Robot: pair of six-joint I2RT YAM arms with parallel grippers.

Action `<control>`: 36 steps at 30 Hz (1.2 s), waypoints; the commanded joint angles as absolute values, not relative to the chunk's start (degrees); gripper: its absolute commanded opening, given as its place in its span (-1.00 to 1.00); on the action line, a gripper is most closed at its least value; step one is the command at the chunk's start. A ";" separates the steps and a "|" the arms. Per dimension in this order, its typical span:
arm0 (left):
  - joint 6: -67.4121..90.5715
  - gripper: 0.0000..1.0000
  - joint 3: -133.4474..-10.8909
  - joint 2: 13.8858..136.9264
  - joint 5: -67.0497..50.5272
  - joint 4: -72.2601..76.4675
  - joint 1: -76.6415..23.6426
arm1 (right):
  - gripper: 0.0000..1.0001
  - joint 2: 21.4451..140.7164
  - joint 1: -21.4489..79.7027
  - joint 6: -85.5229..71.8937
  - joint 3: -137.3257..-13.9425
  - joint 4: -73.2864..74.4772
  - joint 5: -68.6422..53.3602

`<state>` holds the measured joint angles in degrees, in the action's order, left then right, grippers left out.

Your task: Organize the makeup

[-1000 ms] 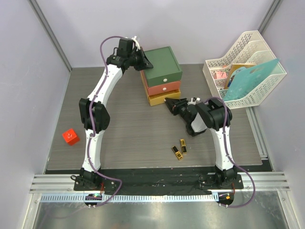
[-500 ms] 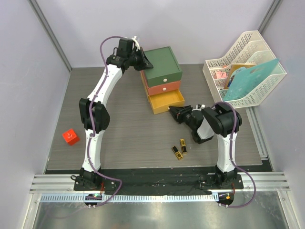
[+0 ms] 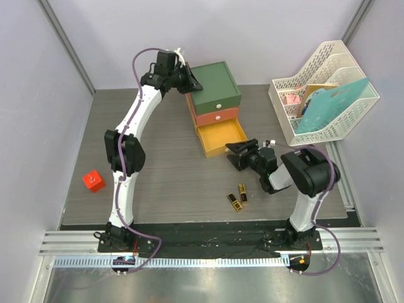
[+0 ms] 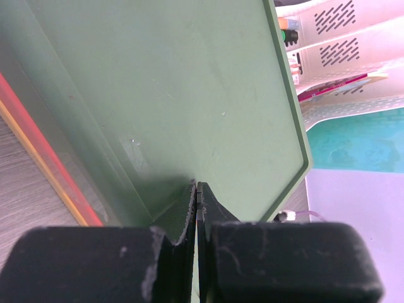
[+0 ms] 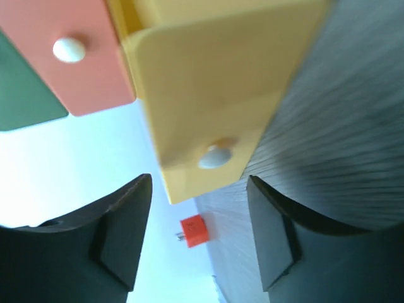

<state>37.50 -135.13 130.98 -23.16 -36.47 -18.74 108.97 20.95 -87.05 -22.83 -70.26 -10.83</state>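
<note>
Makeup: two gold-black lipsticks (image 3: 235,201) (image 3: 242,192) lie side by side on the table (image 3: 164,170). They are on the base side of the right gripper (image 3: 233,156), just off its forearm, and nothing is touching them.
Right gripper: released, with its fingers (image 5: 120,233) spread wide and nothing between them.
Ahead of the right gripper: the front of the yellow drawer (image 3: 222,136) is just beyond the fingertips. In the wrist view its white knob (image 5: 214,156) sits in line with the gap between the fingers, a little forward of them and not gripped.
Yellow drawer: the lowest drawer of the drawer box (image 3: 214,88). It stands open toward the right gripper.
Above the knob, from that wrist: the orange drawer (image 5: 82,69) is closed.
Left gripper (image 3: 194,83): clenched, fingers pressed flat together with nothing held. It is up at the far left corner of the drawer box.
Under the left gripper: the tips (image 4: 197,189) are down at the green top (image 4: 164,95) near its edge and seem to rest on it.
Far from both grippers: a red cube (image 3: 93,181) sits out to the left arm's left, near the table's edge.
To the right gripper's right and beyond it: a cream file rack (image 3: 315,60) holds a teal folder (image 3: 334,104).
</note>
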 commanded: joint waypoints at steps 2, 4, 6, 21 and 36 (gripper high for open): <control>34.54 -1.00 -130.69 134.91 -18.72 -49.92 -17.84 | 0.53 93.80 21.36 -71.42 -29.08 -44.65 -13.09; 34.72 -1.00 -130.43 134.91 -18.72 -49.83 -17.84 | 0.58 87.75 21.36 -65.33 -34.76 -33.89 -13.36; 34.63 -1.00 -130.25 134.83 -18.72 -49.66 -17.75 | 0.61 84.74 22.06 -54.30 -39.88 -16.15 -12.05; 34.72 -1.00 -128.41 134.65 -19.16 -49.13 -17.75 | 0.65 76.64 30.93 -26.72 -52.38 36.73 5.09; 34.37 -1.00 -126.83 134.83 -19.60 -49.04 -17.40 | 0.51 79.54 38.14 -29.44 -46.15 38.41 7.55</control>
